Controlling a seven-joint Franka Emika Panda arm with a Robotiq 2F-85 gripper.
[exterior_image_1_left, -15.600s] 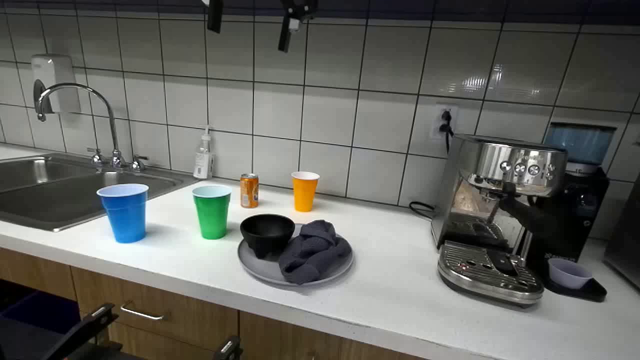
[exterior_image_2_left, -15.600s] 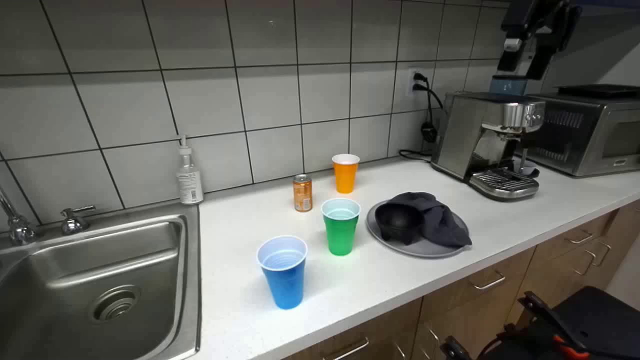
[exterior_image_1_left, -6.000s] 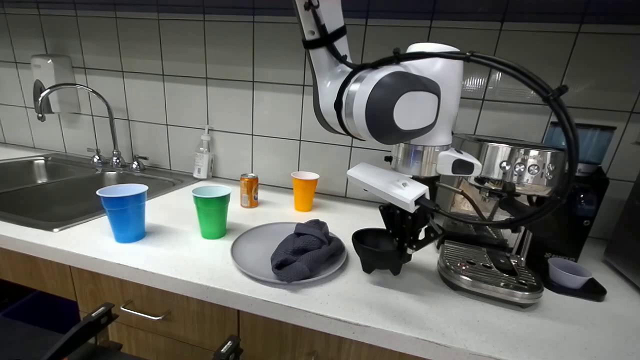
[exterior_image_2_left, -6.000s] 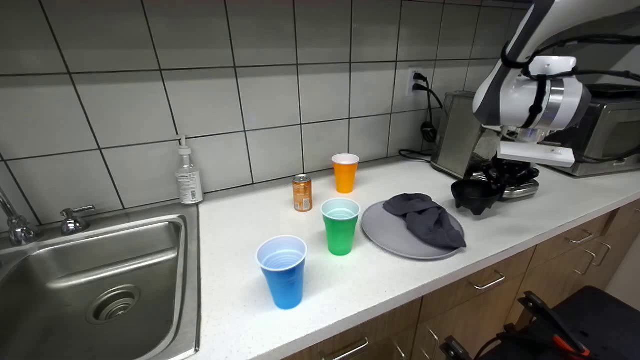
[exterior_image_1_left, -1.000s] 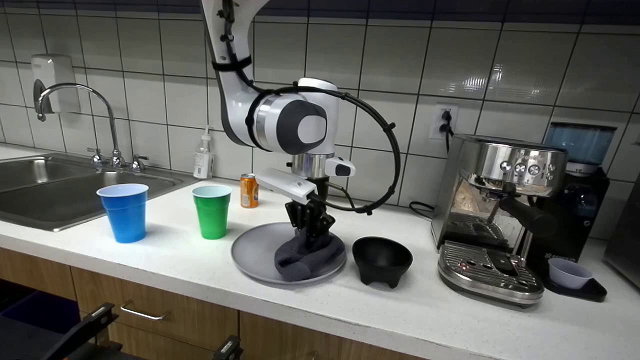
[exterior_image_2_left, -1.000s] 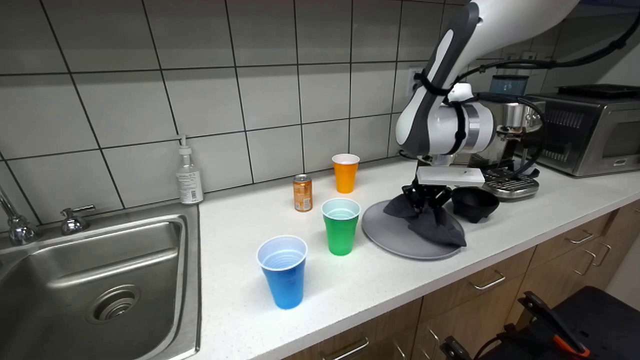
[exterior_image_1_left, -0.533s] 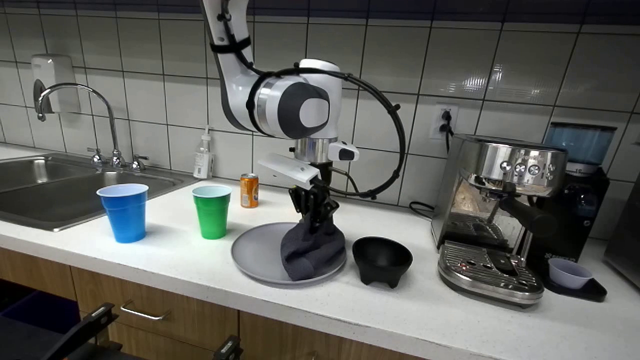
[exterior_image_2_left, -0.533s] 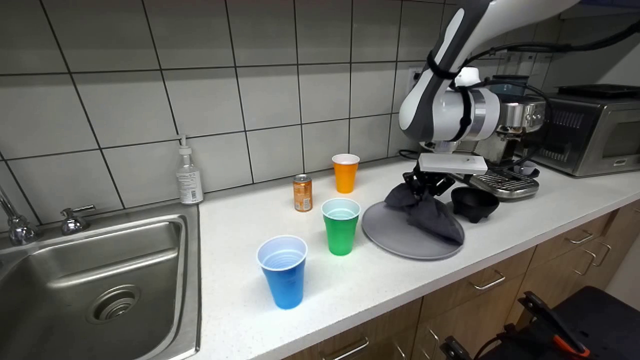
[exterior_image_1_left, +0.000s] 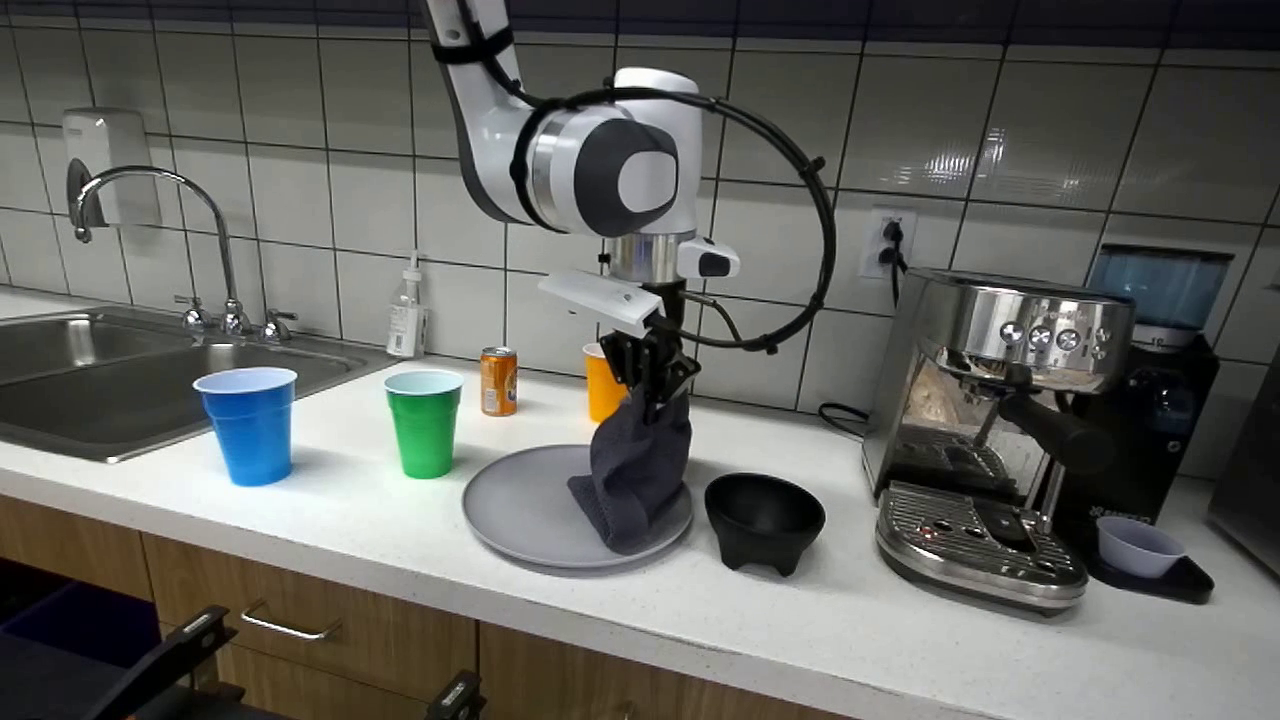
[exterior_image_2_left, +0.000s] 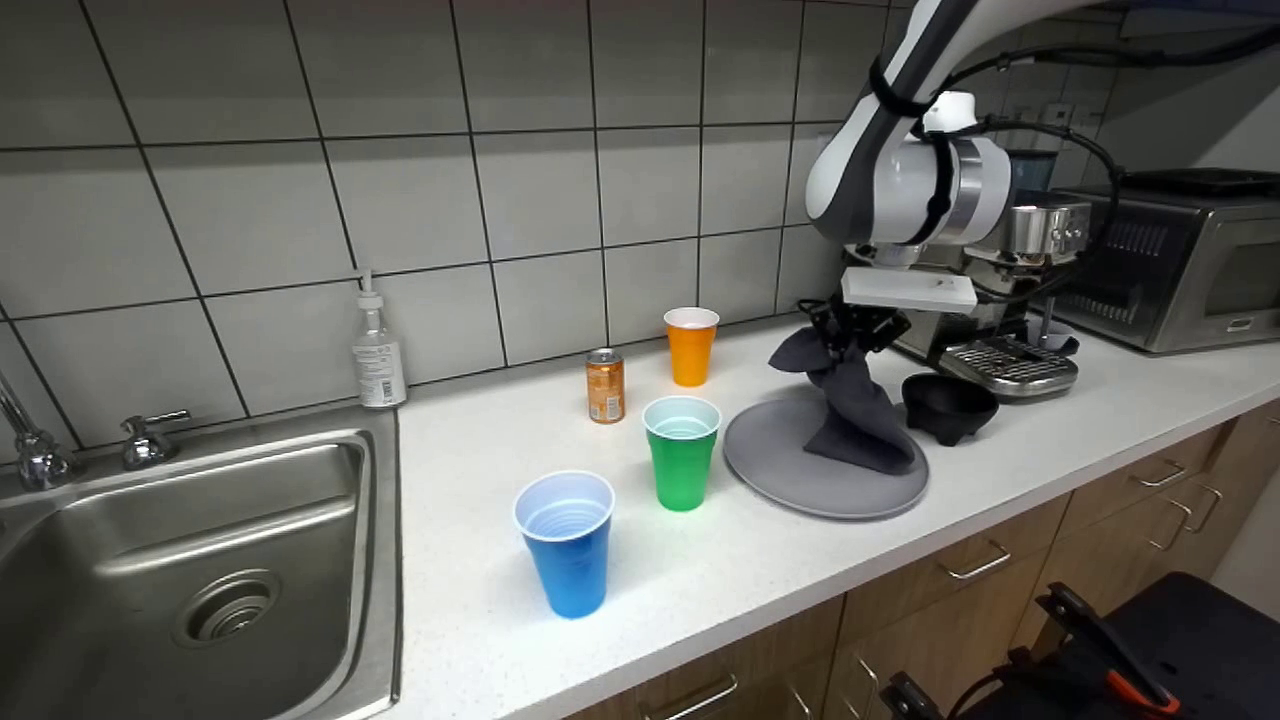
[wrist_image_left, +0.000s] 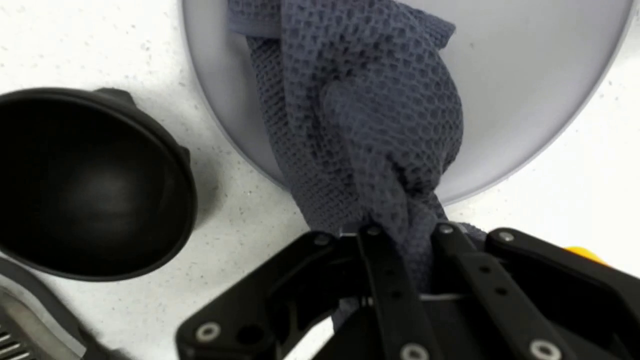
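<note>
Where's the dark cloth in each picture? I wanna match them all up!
In an exterior view: the dark cloth is in the middle, just below the center.
In an exterior view: the dark cloth is right of center, about halfway down.
Wrist view: the dark cloth runs from the top edge down to the tool.
Shared landmark: the black bowl, right of the cloth in both exterior views, left of it in the wrist view.

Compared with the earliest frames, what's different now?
The black footed bowl left the gray plate for the counter, toward the espresso machine, and was let go. The jaws now grip the dark gray cloth and have pulled it upward. Blue cup, green cup, orange cup and soda can stayed put.
</note>
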